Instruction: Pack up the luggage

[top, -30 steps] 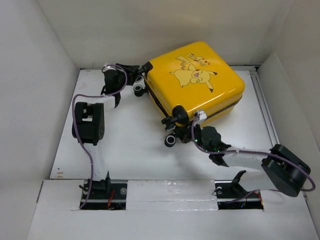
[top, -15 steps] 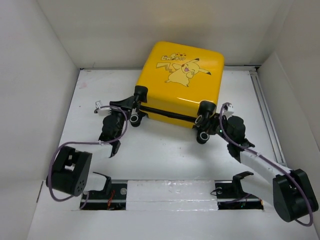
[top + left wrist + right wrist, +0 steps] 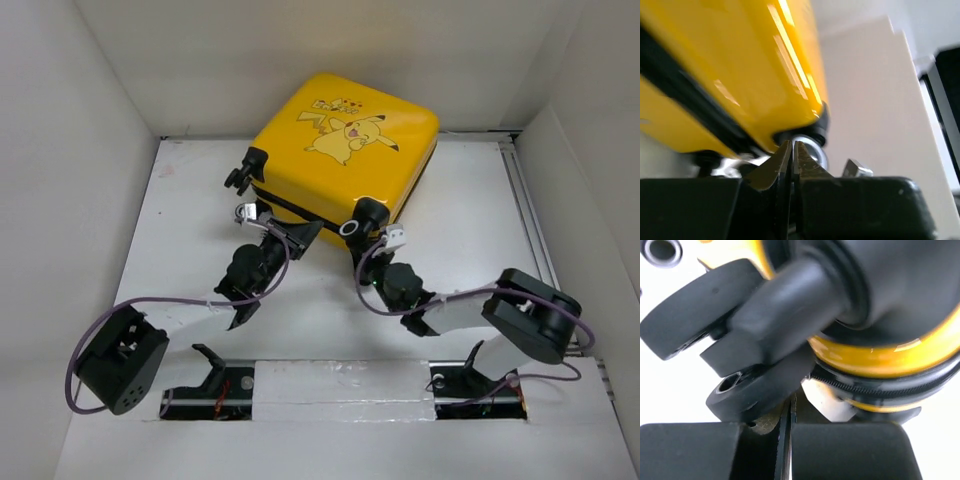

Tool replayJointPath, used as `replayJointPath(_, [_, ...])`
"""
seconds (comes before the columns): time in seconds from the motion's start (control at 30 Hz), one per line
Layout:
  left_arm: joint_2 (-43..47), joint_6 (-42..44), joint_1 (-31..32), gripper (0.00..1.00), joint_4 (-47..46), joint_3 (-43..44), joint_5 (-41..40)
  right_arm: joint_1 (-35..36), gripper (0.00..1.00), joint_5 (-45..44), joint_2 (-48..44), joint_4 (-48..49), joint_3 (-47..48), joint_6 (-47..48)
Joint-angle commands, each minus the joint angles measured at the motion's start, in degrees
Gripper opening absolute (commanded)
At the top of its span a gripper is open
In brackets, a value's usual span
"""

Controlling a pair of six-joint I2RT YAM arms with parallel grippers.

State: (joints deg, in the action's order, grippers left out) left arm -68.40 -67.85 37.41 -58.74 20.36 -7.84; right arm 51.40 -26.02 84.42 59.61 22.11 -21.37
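The luggage (image 3: 340, 140) is a closed yellow suitcase with Pikachu on top and a black zipper seam, lying flat and skewed at the back of the table. My left gripper (image 3: 303, 236) is shut and empty, its tip at the suitcase's near edge. In the left wrist view the yellow shell (image 3: 740, 65) fills the upper left, with a wheel (image 3: 812, 150) just past my shut left gripper (image 3: 791, 146). My right gripper (image 3: 374, 243) is shut beside the near corner wheel (image 3: 352, 228). In the right wrist view black wheels (image 3: 755, 390) and the zipper seam (image 3: 880, 385) sit just above my right gripper (image 3: 790, 402).
White walls close in the table on the left, back and right. A rail (image 3: 530, 230) runs along the right side. The suitcase's other wheel (image 3: 240, 178) sticks out at its left corner. Purple cables loop along both arms.
The suitcase has turned and slid left. My left gripper moved right, up to its near edge. My right gripper turned beside the near corner wheel.
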Motion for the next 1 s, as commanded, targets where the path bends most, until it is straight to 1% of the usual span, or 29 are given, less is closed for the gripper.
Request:
replayJointPath(0.0, [-0.06,-0.78,0.12,0.00,-6.21,3.80,11.70,5.91,0.00,-10.52,4.33,14.86,4.61,17.13])
replayJointPath(0.03, [-0.07,-0.79,0.12,0.00,-7.08,5.03,12.31,4.60,0.00,-10.54,4.87,15.44,4.61,17.15])
replayJointPath(0.07, [-0.07,-0.79,0.12,0.00,-7.09,5.04,12.32,3.11,0.00,-9.41,2.96,14.57,3.74,13.84])
replayJointPath(0.1, [-0.07,0.43,0.12,0.00,-6.31,5.74,12.32,1.44,0.00,-7.75,0.94,10.65,3.12,11.11])
replayJointPath(0.13, [0.63,0.96,0.12,0.00,-5.43,5.74,11.71,-2.58,0.00,-3.64,-1.26,8.78,1.46,8.65])
replayJointPath(0.17, [2.03,1.67,0.12,0.00,-4.64,5.74,10.83,-4.62,0.00,-1.86,-3.80,7.20,0.32,6.71])
replayJointPath(0.2, [2.91,2.37,0.12,0.00,-2.80,5.74,10.82,-7.16,0.00,0.94,-9.66,4.92,-0.39,2.95])
replayJointPath(0.23, [4.92,3.77,0.12,0.00,-0.52,5.74,9.17,-13.02,0.00,6.28,-16.24,-3.80,-0.92,-0.31])
replayJointPath(0.27, [5.81,4.65,0.12,0.00,-0.50,5.74,8.63,-16.12,0.00,9.20,-16.31,-7.55,-1.54,-3.13])
replayJointPath(0.3, [6.61,5.62,0.12,0.00,2.37,5.74,8.63,-19.20,0.00,12.54,-21.44,-8.98,-2.41,-6.72])
replayJointPath(0.33, [7.31,6.67,0.12,0.00,3.88,5.74,7.84,-22.53,0.00,16.49,-23.41,-11.86,-2.42,-7.80])
replayJointPath(0.37, [7.93,9.38,0.12,0.00,5.72,7.40,7.23,-28.14,0.00,22.97,-25.08,-14.67,-1.46,-8.95])
replayJointPath(0.4, [9.15,11.23,0.12,0.00,8.18,8.72,6.70,-30.37,0.00,25.03,-26.84,-17.31,-0.76,-10.09])
replayJointPath(0.43, [9.77,13.17,0.12,0.08,14.47,9.95,5.56,-32.13,0.00,26.53,-29.81,-18.99,-0.23,-10.10])
replayJointPath(0.47, [10.56,14.58,0.12,0.19,17.84,11.27,3.03,-33.63,0.00,28.64,-31.32,-23.36,0.47,-10.10])
replayJointPath(0.5, [12.48,17.29,0.12,0.45,20.39,12.67,1.61,-36.25,0.00,29.53,-32.90,-26.01,1.96,-10.71])
replayJointPath(0.57, [15.21,19.77,0.12,0.68,26.99,13.30,-2.16,-36.98,0.00,30.24,-37.21,-30.67,1.97,-10.71])
replayJointPath(0.6, [16.79,20.47,0.12,0.77,29.45,13.30,-7.84,-36.11,0.00,30.94,-38.27,-31.74,1.02,-11.24])
replayJointPath(0.63, [19.68,20.48,0.12,0.90,33.30,13.30,-10.94,-34.80,0.05,30.94,-38.98,-31.75,0.22,-11.24])
replayJointPath(0.67, [20.93,21.09,-0.57,0.94,34.04,13.30,-13.58,-33.05,0.26,31.73,-39.50,-31.75,-0.74,-10.37])
replayJointPath(0.7, [21.81,21.10,-1.45,0.95,34.04,11.48,-16.92,-28.76,0.33,31.73,-39.51,-31.75,-1.36,-9.49])
replayJointPath(0.73, [22.43,21.10,-4.51,0.95,34.04,10.59,-17.56,-26.81,0.40,31.12,-38.64,-32.97,-1.37,-8.61])
replayJointPath(0.77, [22.43,20.23,-6.97,0.97,35.17,10.06,-16.87,-25.05,0.52,31.12,-36.98,-33.59,-1.37,-6.78])
replayJointPath(0.8, [21.65,18.13,-10.22,0.97,35.71,10.05,-14.43,-23.64,0.56,31.12,-36.35,-36.38,-0.67,-5.80])
replayJointPath(0.83, [19.64,17.24,-17.21,0.97,35.71,9.09,-6.92,-20.93,0.60,28.86,-36.35,-38.50,1.16,-5.01])
replayJointPath(0.87, [18.32,16.19,-20.59,0.97,34.93,8.39,-3.10,-19.68,0.66,27.35,-36.35,-39.91,1.18,-5.00])
replayJointPath(0.9, [17.09,15.31,-23.75,0.97,33.70,8.38,0.42,-18.80,0.77,26.64,-37.56,-40.62,1.79,-4.22])
replayJointPath(0.93, [16.12,14.60,-26.48,0.97,33.00,7.60,4.89,-18.27,0.84,27.16,-38.62,-40.63,1.80,-4.21])
replayJointPath(0.97, [15.32,13.55,-29.90,0.97,32.12,6.46,5.54,-17.48,0.90,28.12,-39.76,-40.63,1.80,-4.21])
